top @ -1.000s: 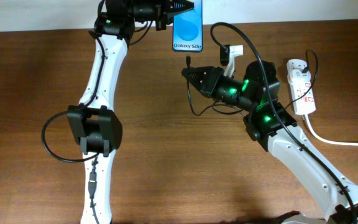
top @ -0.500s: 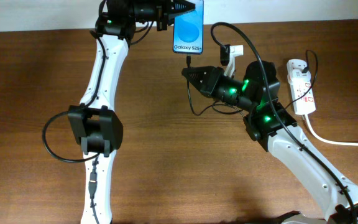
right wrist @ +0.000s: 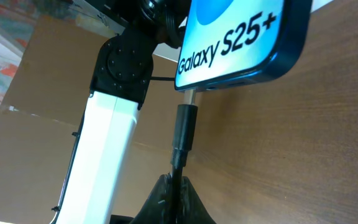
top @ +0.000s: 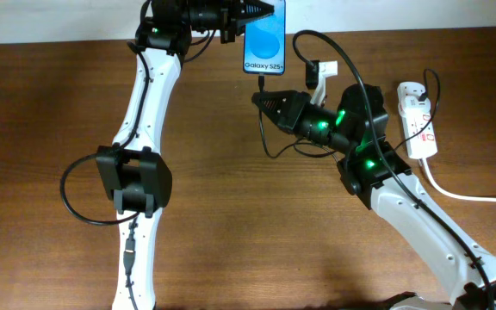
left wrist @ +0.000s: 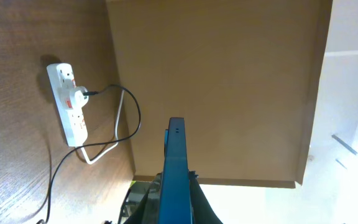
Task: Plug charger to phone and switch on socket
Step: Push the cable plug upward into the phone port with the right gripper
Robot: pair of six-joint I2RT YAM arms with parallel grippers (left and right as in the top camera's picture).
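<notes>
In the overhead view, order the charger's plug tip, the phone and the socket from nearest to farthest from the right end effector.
1. charger plug tip, just ahead of the right end effector.
2. phone, beyond the tip, at the far edge.
3. socket, out on the right arm's side.

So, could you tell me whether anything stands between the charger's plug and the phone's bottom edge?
Nothing visible does. In the right wrist view the charger plug points straight at the phone, its metal tip right at the bottom edge, and no cable loop or other object lies between them.
</notes>
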